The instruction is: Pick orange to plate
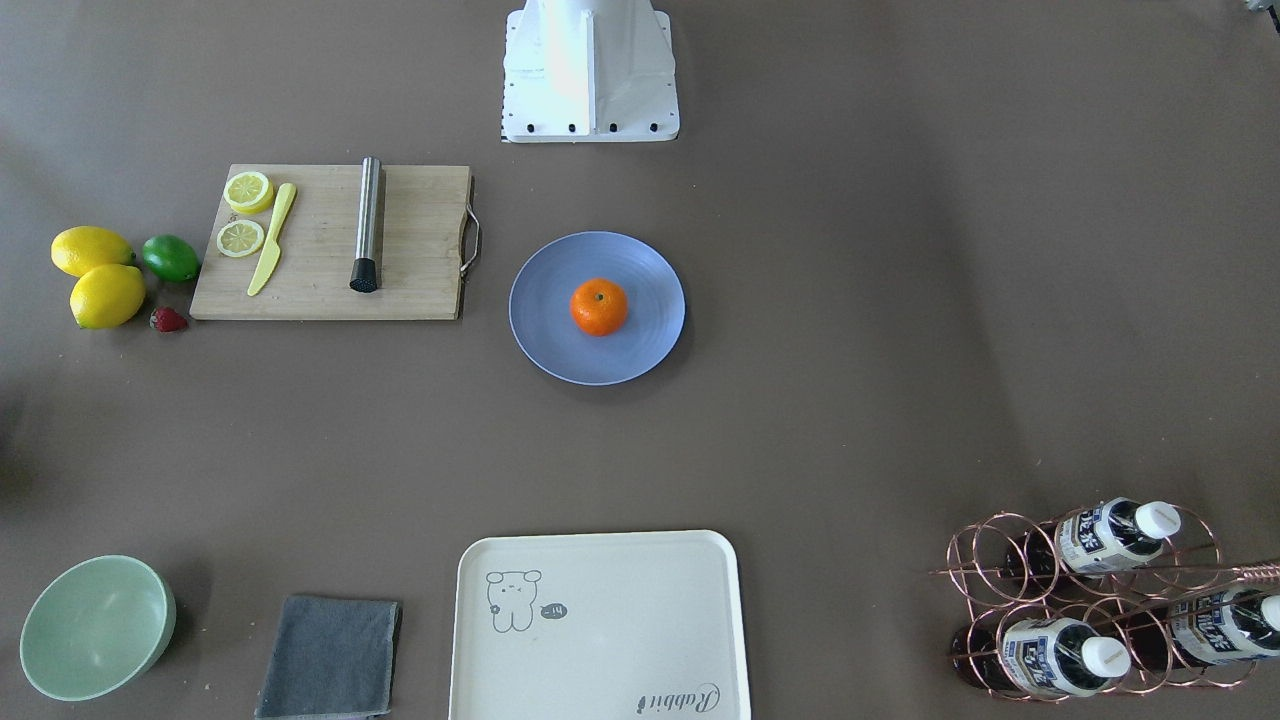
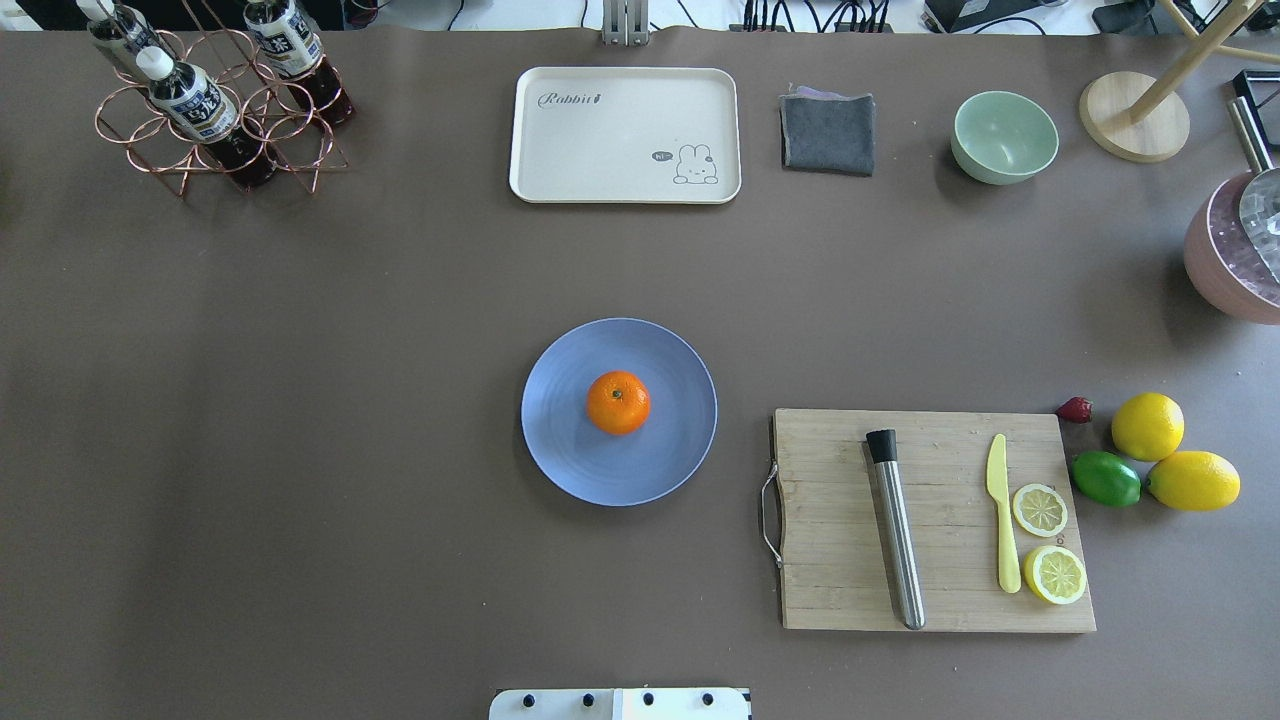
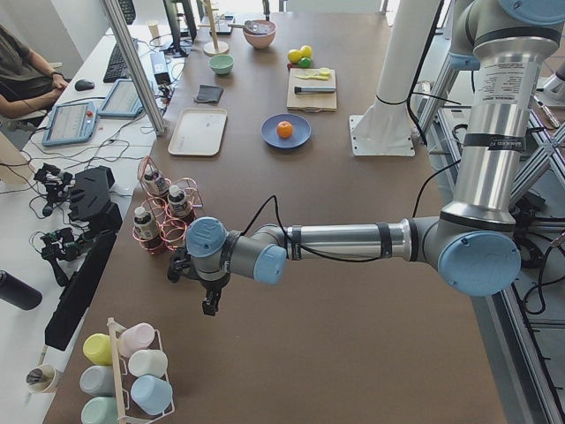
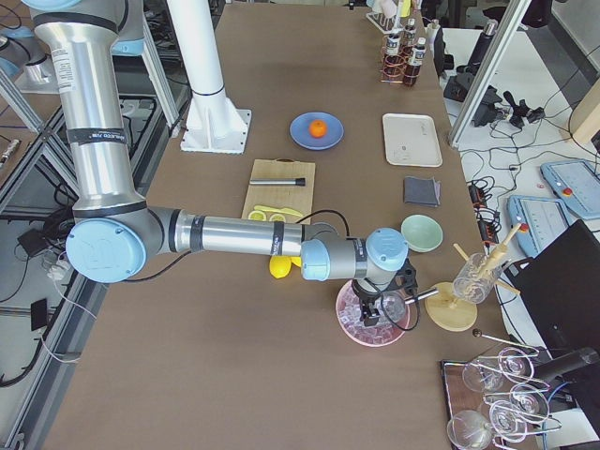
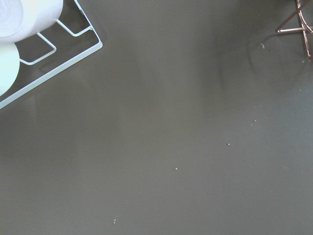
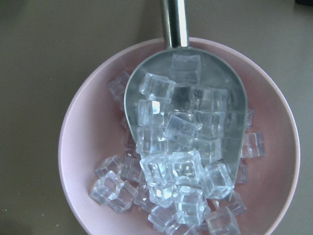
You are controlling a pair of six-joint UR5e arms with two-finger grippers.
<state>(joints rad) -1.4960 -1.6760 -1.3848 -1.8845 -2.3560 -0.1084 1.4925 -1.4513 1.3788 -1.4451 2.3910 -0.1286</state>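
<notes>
The orange (image 1: 599, 306) (image 2: 618, 402) rests near the middle of the periwinkle-blue plate (image 1: 545, 330) (image 2: 560, 455) at the table's centre, with nothing touching it. Neither gripper appears in the overhead or front views. My left gripper (image 3: 210, 305) hangs over bare table at the left end, beside the bottle rack, far from the plate (image 3: 269, 138). My right gripper (image 4: 368, 314) hovers over a pink bowl of ice at the right end. I cannot tell whether either is open or shut. No fingers show in the wrist views.
A wooden board (image 2: 840, 540) carries a steel muddler, a yellow knife and lemon slices, with lemons (image 2: 1147, 426), a lime and a strawberry beside it. A cream tray (image 2: 625, 135), grey cloth, mint bowl (image 2: 1004, 136), copper bottle rack (image 2: 215, 110) and pink ice bowl (image 6: 83, 147) with scoop line the table's edges.
</notes>
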